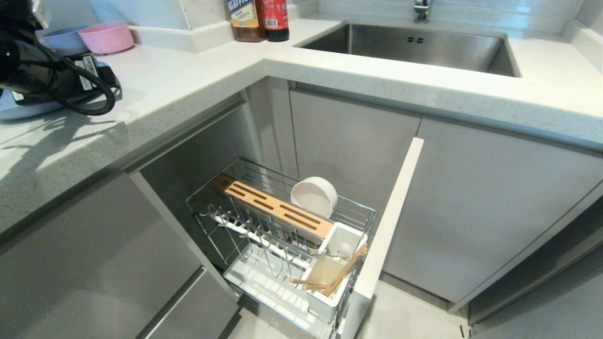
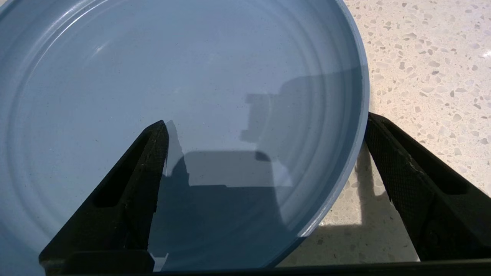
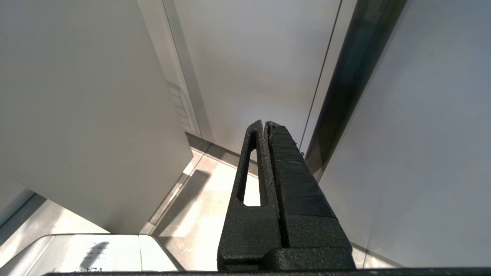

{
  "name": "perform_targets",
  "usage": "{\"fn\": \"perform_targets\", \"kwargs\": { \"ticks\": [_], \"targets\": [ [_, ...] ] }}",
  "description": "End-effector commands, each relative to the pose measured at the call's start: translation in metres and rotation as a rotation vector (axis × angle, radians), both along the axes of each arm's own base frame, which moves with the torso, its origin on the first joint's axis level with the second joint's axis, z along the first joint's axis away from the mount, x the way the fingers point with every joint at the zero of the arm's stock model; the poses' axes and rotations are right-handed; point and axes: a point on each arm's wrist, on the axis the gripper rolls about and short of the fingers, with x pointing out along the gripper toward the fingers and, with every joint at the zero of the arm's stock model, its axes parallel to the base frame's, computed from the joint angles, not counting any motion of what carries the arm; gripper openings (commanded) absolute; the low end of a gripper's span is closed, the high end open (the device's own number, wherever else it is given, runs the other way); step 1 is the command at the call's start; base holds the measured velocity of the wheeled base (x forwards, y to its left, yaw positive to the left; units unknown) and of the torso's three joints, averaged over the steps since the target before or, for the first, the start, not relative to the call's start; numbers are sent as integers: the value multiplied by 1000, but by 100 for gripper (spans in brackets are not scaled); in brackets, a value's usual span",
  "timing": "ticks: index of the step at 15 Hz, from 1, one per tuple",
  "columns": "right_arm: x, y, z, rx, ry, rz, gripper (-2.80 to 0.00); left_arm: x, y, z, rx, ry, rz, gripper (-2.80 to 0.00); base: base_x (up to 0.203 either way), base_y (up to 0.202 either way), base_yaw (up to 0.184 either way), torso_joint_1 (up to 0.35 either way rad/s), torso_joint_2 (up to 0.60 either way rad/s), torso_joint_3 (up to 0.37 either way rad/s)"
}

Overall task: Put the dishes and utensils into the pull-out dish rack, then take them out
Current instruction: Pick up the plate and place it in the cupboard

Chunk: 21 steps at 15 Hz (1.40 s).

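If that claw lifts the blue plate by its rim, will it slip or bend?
The light-blue plate looks stiff, so it probably won't bend. Its matte, smooth rim may slide a little between the open left gripper's fingers, though their textured pads should help. Gripped at one edge, it will likely droop.

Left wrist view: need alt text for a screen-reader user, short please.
The open left gripper straddles the rim of a light-blue plate lying on a speckled countertop, one finger over the plate's inside and the other outside the rim. Nothing is gripped yet.
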Motion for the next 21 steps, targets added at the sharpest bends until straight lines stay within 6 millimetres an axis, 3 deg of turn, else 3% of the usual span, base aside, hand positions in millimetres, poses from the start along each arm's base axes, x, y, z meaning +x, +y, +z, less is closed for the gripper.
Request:
{"fn": "perform_targets", "kwargs": {
  "ticks": [1,11,12,21],
  "targets": [
    [0,0,0,0,0,0,-280,-1,0,0,0,1,3,0,0,0,0,0,0,0],
    [0,0,0,0,1,0,-280,-4,-1,2,-7,-6,-1,0,0,0,0,0,0,0],
    [0,0,-1,0,4,0,-280,-4,-1,1,-7,-5,-1,-280,0,0,0,0,0,0],
    [0,0,0,0,2,0,-280,-9,-4,2,-8,10,-12,-280,0,0,0,0,0,0]
  ]
}}
